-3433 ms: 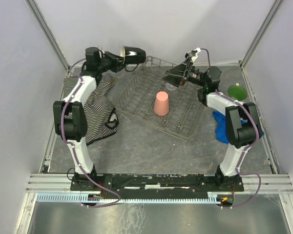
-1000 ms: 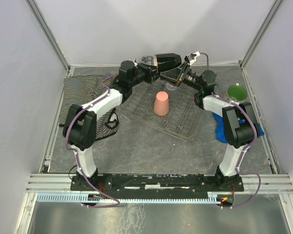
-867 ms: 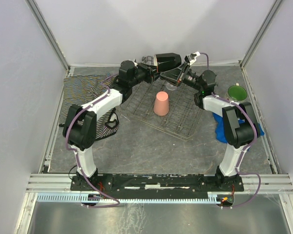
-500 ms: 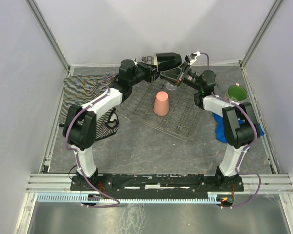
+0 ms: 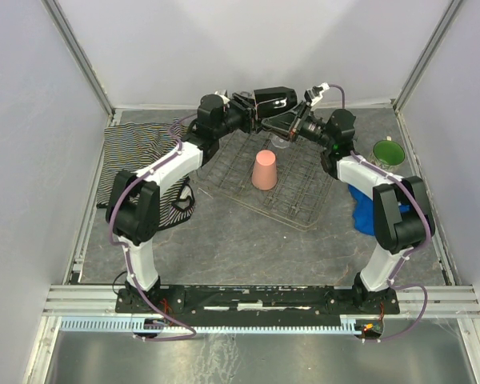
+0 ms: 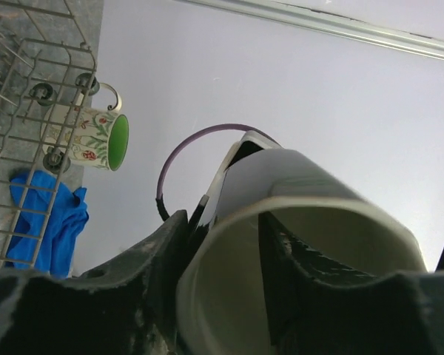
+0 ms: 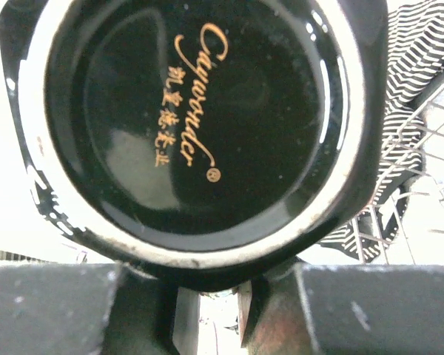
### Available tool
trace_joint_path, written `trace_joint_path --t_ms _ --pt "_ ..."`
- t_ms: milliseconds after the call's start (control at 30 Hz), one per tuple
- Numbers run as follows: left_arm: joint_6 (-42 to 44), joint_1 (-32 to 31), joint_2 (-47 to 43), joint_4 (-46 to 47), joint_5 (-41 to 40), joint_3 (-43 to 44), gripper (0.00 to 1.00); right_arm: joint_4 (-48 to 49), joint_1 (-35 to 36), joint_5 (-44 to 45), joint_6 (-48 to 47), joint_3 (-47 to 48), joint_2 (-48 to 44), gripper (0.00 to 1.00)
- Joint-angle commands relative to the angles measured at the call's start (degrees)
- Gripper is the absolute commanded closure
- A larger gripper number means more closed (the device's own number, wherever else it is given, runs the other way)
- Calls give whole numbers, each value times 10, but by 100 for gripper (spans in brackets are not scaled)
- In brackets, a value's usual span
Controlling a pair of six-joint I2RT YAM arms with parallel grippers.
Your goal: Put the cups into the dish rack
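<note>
The black mug (image 5: 274, 99) hangs on its side over the far edge of the dish rack (image 5: 304, 202), between both hands. The left hand (image 5: 253, 110) is spread: one finger outside the rim, one inside, clear of the cream wall. The right hand (image 5: 293, 122) meets the mug's base; its grip cannot be told. The pink tumbler (image 5: 264, 170) stands inverted in the rack.

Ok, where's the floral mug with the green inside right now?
In the top view the floral mug stands on the table at the far right, outside the dish rack, just behind the blue cloth.
</note>
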Motion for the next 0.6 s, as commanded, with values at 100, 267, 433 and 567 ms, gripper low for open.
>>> trace_joint_path --t_ms 100,267,433,567 --pt "51 -12 -23 38 18 0 43 -16 8 8 -36 28 -36 99" --pt "64 1 -43 22 10 -33 40 -44 -13 17 -57 29 -48 99" --pt "67 13 -58 23 5 -63 37 -108 -38 24 -98 30 -57 99" --pt "71 21 -64 21 7 -70 36 -167 -53 27 -141 31 -65 99"
